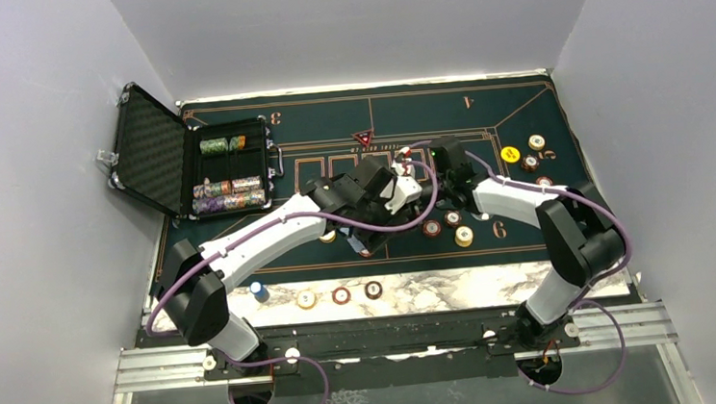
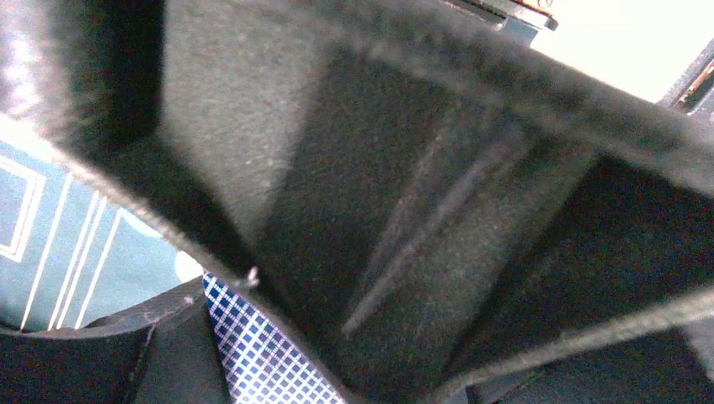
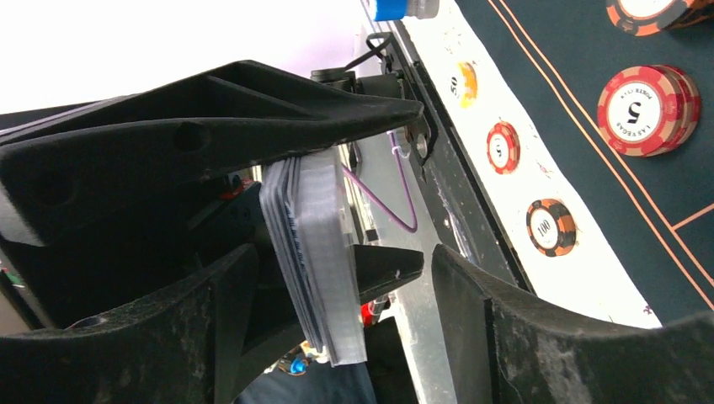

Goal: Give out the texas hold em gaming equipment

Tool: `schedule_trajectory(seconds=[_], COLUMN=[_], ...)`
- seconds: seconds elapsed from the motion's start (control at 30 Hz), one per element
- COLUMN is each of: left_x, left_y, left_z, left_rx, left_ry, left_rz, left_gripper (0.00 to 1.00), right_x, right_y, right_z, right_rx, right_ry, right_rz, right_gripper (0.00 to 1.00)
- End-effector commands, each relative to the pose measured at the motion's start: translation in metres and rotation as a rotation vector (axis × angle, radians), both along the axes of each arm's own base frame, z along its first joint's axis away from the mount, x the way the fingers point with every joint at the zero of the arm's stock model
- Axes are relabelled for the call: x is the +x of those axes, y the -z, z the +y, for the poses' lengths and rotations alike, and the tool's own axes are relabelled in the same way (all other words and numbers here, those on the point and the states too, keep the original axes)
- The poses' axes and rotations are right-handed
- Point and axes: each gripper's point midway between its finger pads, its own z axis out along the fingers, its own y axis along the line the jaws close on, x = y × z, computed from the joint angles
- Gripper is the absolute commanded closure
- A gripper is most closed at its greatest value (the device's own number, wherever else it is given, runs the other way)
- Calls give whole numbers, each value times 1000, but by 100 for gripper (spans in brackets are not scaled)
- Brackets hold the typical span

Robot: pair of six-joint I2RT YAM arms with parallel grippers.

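Left gripper (image 1: 393,186) clamped on the deck of cards (image 3: 316,252), held above the middle of the mat (image 1: 501,104). Right gripper (image 3: 349,269) has its jaws apart around the deck. Loose chips (image 1: 464,236) lie near the mat's front edge.

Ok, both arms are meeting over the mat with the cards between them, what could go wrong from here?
1. The deck of cards is clamped in the left pincer, and its edges look sheared; cards could slide out.
2. The right pincer stands open around the deck; withdrawing crookedly could snag it.
3. Poker chips sit on the felt mat close by; a low swing could scatter them.
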Motion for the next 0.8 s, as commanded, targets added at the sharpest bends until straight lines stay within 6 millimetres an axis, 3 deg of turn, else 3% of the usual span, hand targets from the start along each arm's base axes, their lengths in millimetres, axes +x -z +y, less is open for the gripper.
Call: schedule_trajectory(seconds=[0.0,0.1,0.4,0.6,0.77], left_x=[8,7,7,7,7], left_y=[-2,1,3,2,4], left_z=[3,5,4,1,2], left_rx=[18,31,48,44,49], left_ry=[-30,-28,-9,-5,-4], left_rz=[-26,-24,-11,-5,-2], left_gripper=[100,100,100,100,100], right_x=[3,4,1,-4,-6], right_y=[9,15,23,16,9], right_z=[2,3,9,19,20], right_rx=[-3,-11,30,73,112], right_ry=[-8,-5,-74,-106,-78], right_rz=[-15,-25,-14,-19,3], right_gripper=[21,15,14,25,45])
